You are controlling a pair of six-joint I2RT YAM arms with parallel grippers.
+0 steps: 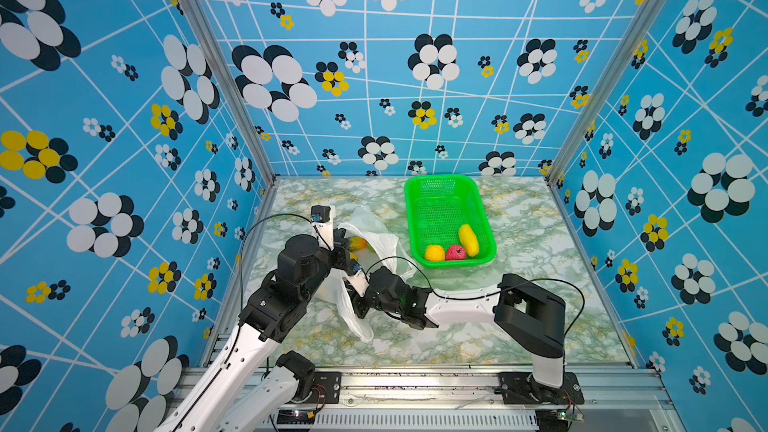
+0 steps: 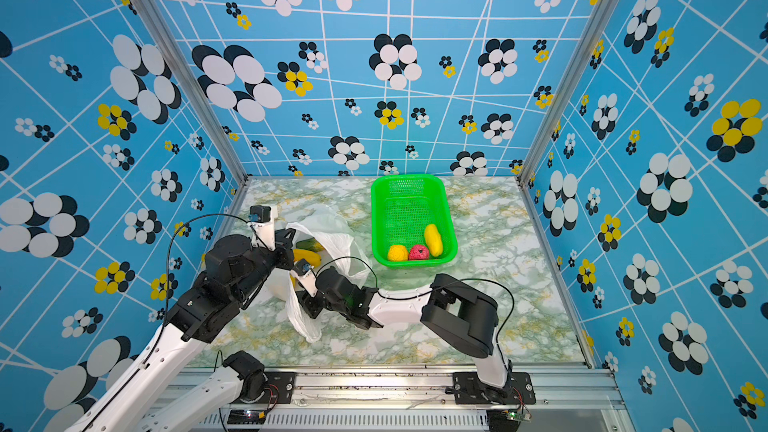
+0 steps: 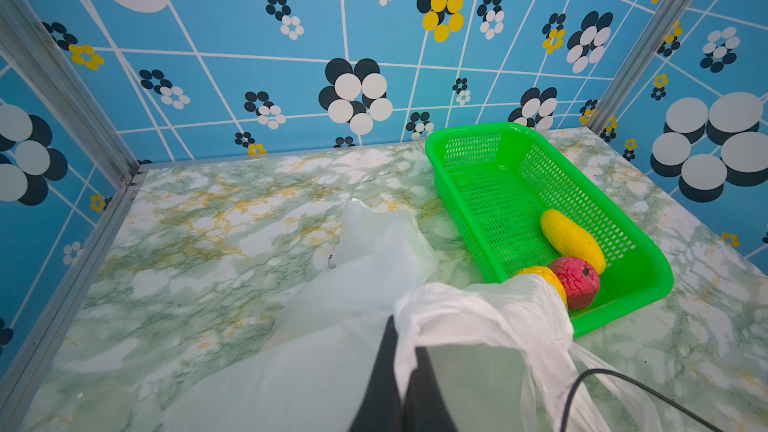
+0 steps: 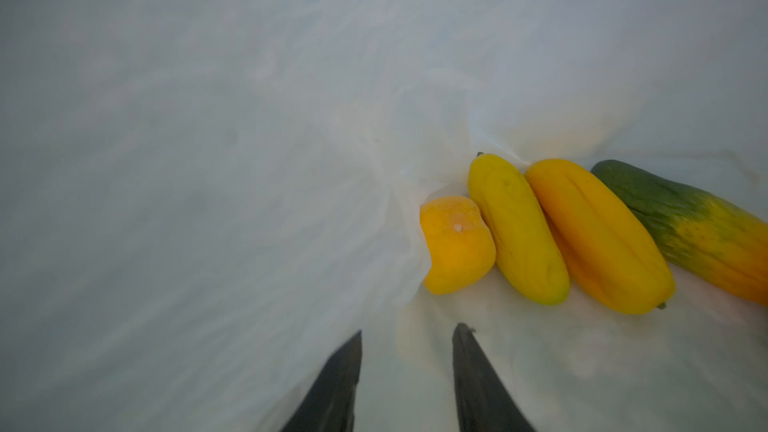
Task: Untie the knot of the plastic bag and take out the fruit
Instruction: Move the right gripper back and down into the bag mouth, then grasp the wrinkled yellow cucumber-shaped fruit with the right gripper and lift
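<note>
The left end effector (image 3: 401,351) was clenched on the plastic bag (image 3: 374,268); the right end effector (image 4: 407,334), released and empty, faced the fruit (image 4: 519,230) inside.

The marbled table (image 1: 540,243) carries the plastic bag (image 1: 376,228) and green basket (image 1: 440,209).

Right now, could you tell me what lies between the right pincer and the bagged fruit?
Only bare film of the plastic bag lies between the right pincer and fruit, per the right wrist view.
</note>
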